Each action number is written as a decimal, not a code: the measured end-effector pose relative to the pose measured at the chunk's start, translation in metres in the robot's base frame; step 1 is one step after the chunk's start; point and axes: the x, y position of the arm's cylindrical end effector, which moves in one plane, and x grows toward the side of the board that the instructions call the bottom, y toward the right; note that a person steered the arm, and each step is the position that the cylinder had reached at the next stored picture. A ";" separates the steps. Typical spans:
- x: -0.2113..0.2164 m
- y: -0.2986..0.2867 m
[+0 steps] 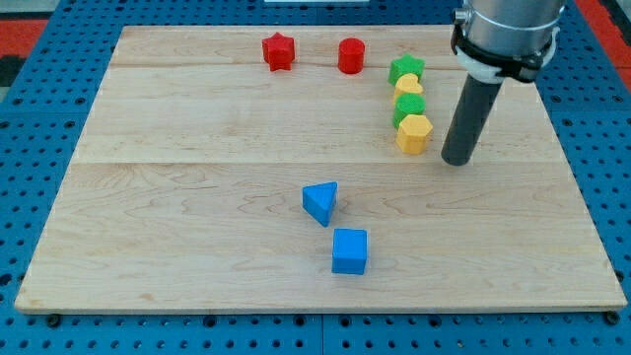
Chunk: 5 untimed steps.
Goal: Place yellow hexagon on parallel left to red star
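Pale wooden boards make up the table [197,148], which lies on a blue perforated base [30,99]. No pincer is fitted: the arm [508,30] comes down from the view's top right and ends in a straight dark rod, held nearly upright, so nothing is gripped. My tip [457,162] rests at table height just to the view's right of the yellow hexagon [414,132], with a narrow gap between them.

That yellow hexagon is the lowest piece in a short column of four touching blocks. Above it sits a green block [408,106] whose shape I cannot make out, then a yellow block [409,87], also unclear in shape, and at the top a green star [405,68].

Further to the view's left, near the top edge, stands a red cylinder [351,55], and left of that, apart from it, the red star [279,51]. The yellow hexagon is well to the right of the red star and lower in the view.

Towards the view's bottom centre, well apart from the rest, lie a blue triangle [320,202] and, just below and right of it, a blue cube [350,250].
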 end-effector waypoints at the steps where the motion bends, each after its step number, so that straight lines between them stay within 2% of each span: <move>1: -0.012 -0.016; 2: -0.020 -0.063; 4: -0.086 -0.141; 5: -0.068 -0.174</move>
